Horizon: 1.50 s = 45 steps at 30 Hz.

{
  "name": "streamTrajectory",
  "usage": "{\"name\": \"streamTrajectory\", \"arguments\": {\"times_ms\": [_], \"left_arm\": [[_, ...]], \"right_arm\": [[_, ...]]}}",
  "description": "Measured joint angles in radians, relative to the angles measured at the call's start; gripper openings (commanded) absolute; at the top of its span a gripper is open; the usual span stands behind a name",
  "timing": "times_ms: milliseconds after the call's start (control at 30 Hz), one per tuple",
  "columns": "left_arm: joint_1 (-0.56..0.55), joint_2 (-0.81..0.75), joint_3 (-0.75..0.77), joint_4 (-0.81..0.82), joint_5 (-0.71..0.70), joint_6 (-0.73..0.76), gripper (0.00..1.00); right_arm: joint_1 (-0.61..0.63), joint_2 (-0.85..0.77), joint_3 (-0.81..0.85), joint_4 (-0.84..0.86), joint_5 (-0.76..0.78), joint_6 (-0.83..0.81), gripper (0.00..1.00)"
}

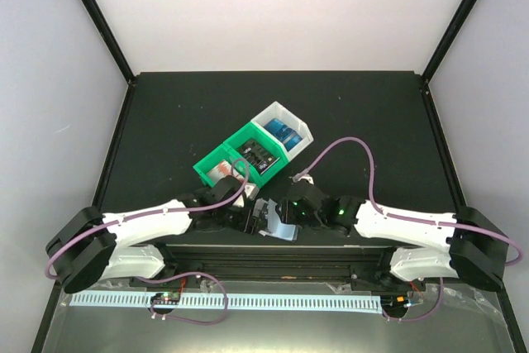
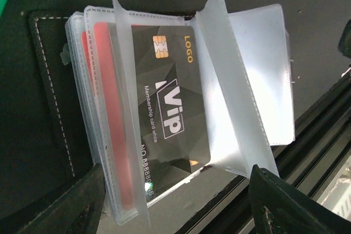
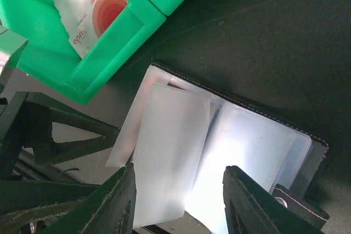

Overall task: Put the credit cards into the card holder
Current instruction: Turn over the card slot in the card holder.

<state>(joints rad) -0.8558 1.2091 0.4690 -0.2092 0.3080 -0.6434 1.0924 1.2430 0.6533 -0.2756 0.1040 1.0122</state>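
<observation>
The card holder [image 3: 258, 141] is lying open on the counter [image 3: 274, 36] between the arms, its clear sleeves fanned up so the pockets are facing them. A black card [image 2: 175, 108] and a red card [image 2: 107, 113] are sitting among the sleeves. The left tool [image 2: 175, 212] is hovering at the sleeves' near end, fingers apart. The right tool [image 3: 178, 204] is straddling one sleeve unclamped, probably to separate pages. A red-and-white card [image 3: 90, 6] is waiting in the green bin [image 3: 109, 42].

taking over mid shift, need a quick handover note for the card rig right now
Left gripper: jaws open over the open card holder.
Right gripper: jaws open either side of a clear sleeve.
Done: black card and red card sit in sleeves.
Left to do: red-and-white card in the green bin, black cards in the next compartment, blue cards in the white bin.
</observation>
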Motion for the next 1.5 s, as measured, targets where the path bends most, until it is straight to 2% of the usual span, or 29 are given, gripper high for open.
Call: {"name": "streamTrajectory", "arguments": {"times_ms": [433, 533, 700, 767, 933, 1100, 1200, 1367, 1500], "left_arm": [[-0.122, 0.063, 0.167, -0.102, -0.160, 0.016, 0.73], [-0.137, 0.065, 0.171, -0.109, -0.176, 0.015, 0.70], [-0.148, 0.089, 0.171, -0.115, -0.181, 0.015, 0.59], [-0.150, 0.089, 0.171, -0.114, -0.180, 0.014, 0.58], [-0.150, 0.089, 0.171, -0.113, -0.179, 0.011, 0.70], [-0.150, 0.047, 0.156, -0.142, -0.244, -0.022, 0.72], [-0.150, -0.021, 0.129, -0.163, -0.290, -0.048, 0.67], [-0.140, -0.135, 0.056, -0.150, -0.322, -0.106, 0.46], [-0.121, -0.179, -0.006, -0.096, -0.320, -0.154, 0.39]], "right_arm": [[-0.002, -0.112, -0.063, -0.054, 0.071, 0.051, 0.47], [-0.003, -0.156, -0.063, -0.077, 0.092, 0.056, 0.46], [-0.006, -0.210, -0.063, -0.078, 0.096, 0.041, 0.44], [-0.006, -0.208, -0.063, -0.056, 0.074, 0.021, 0.43], [-0.006, -0.137, -0.035, 0.002, -0.003, -0.022, 0.40], [-0.006, -0.076, 0.000, 0.004, -0.010, -0.012, 0.39], [-0.006, -0.039, 0.010, -0.026, -0.007, -0.017, 0.42], [0.013, 0.093, 0.103, -0.132, 0.025, -0.058, 0.46], [0.056, 0.212, 0.211, -0.198, 0.063, -0.087, 0.55]]}}
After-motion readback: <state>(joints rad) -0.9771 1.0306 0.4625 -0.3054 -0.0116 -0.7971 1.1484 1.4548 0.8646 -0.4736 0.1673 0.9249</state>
